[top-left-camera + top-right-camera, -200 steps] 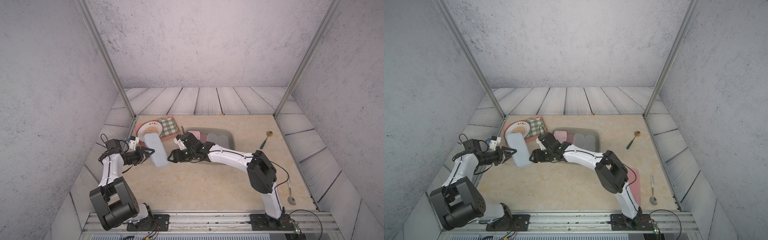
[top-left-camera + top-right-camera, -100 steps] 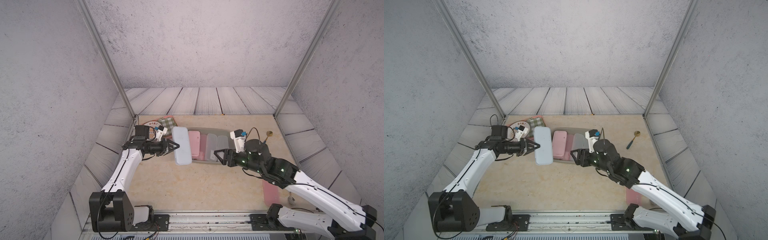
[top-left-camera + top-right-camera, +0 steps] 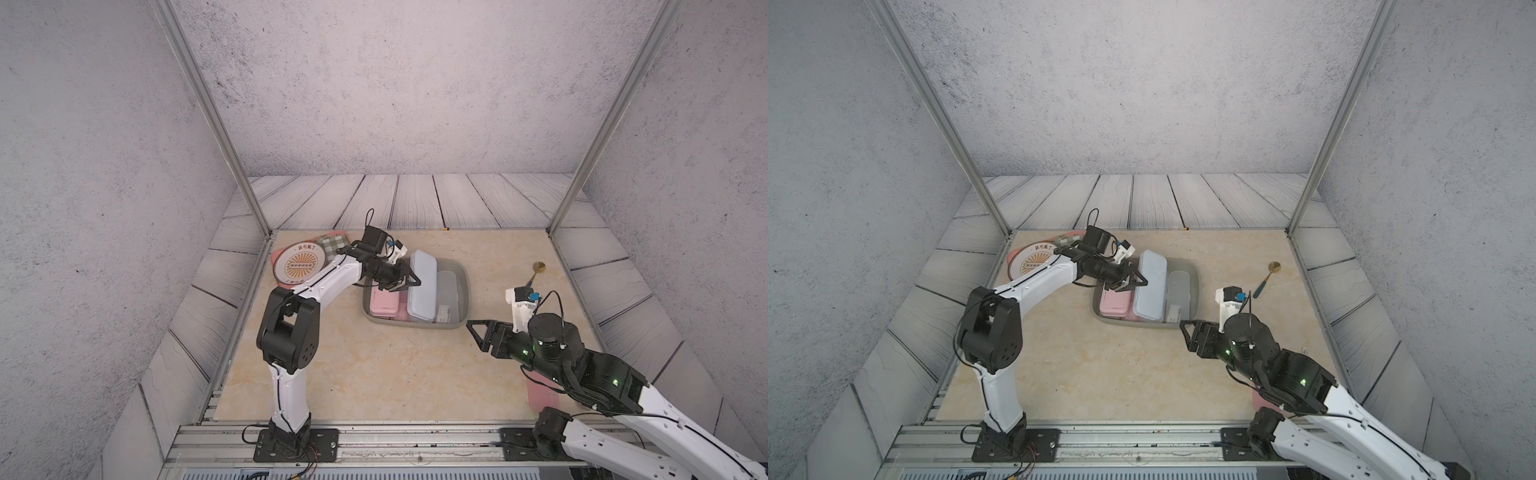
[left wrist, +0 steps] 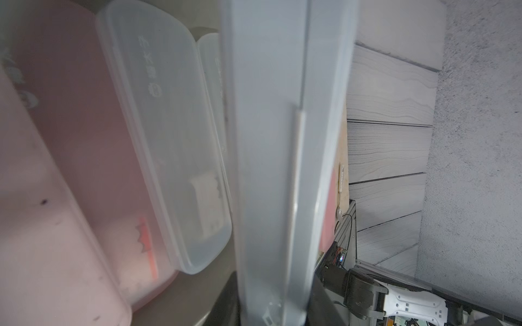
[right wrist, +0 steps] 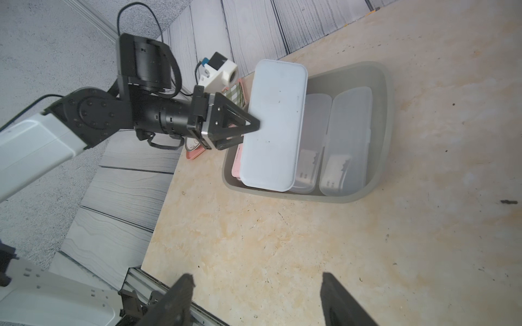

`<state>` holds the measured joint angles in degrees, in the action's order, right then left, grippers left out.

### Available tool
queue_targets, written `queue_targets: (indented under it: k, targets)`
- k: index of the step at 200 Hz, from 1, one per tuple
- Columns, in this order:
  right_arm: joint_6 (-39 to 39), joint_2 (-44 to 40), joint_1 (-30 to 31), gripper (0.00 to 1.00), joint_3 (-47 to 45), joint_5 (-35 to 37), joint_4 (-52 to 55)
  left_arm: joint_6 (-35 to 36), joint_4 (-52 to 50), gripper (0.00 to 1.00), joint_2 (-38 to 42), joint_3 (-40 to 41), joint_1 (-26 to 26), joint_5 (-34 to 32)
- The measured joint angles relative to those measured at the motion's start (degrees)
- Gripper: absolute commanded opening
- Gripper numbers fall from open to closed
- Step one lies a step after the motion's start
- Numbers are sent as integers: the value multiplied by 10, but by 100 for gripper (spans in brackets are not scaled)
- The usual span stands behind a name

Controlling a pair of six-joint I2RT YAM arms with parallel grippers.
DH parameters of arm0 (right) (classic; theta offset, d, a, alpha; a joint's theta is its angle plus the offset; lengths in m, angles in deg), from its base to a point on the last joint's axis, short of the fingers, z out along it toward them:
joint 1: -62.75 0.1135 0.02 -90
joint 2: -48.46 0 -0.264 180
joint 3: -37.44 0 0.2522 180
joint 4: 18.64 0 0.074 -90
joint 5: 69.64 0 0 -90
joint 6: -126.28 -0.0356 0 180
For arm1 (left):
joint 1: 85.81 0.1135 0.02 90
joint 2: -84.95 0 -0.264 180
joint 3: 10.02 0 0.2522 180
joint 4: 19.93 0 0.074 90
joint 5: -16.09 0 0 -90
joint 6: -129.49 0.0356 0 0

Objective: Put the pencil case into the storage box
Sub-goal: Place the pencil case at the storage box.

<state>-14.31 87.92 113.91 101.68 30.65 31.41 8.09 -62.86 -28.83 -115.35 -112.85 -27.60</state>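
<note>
1. A round plate (image 3: 300, 262) sits at far left.
2. The left gripper (image 3: 409, 282) clamps the pale blue pencil case (image 3: 423, 286) by its long edge.
3. That case hangs over the storage box (image 3: 464, 291), above a pink case (image 3: 384, 301) and a clear case (image 3: 448, 291) inside.
4. The right gripper (image 3: 477, 336) is spread wide and empty, near the box's front corner.

**Q:** What encloses the scene?

**A:** Rough grey plaster walls (image 3: 395, 83) on three sides, with aluminium posts (image 3: 211, 116) rising from the worktop's far corners.

**Q:** And below?

**A:** A beige, stone-patterned worktop (image 3: 395, 374) bordered by pale wood-grain planks (image 3: 415, 203). A metal rail (image 3: 415, 440) lines its near edge. The light is soft and even.
</note>
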Motion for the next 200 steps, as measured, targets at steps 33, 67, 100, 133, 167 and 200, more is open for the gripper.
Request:
queue_targets:
  k: [33,67,100,133,167,200]
  targets:
    - [-2,22,0,73,8,3,0,-26,24,0,-71,-53,-13,-8]
    - [-2,40,0,73,15,4,0,-61,51,0,-112,-68,-24,-12]
    - [-2,46,0,73,16,4,1,-106,78,0,-150,-92,-36,-4]
    - [-2,47,0,73,16,8,3,-136,98,0,-176,-114,-43,9]
    - [-3,47,0,73,15,9,1,-156,118,5,-187,-117,-53,20]
    - [-3,48,0,73,12,9,-1,-172,130,16,-203,-125,-58,32]
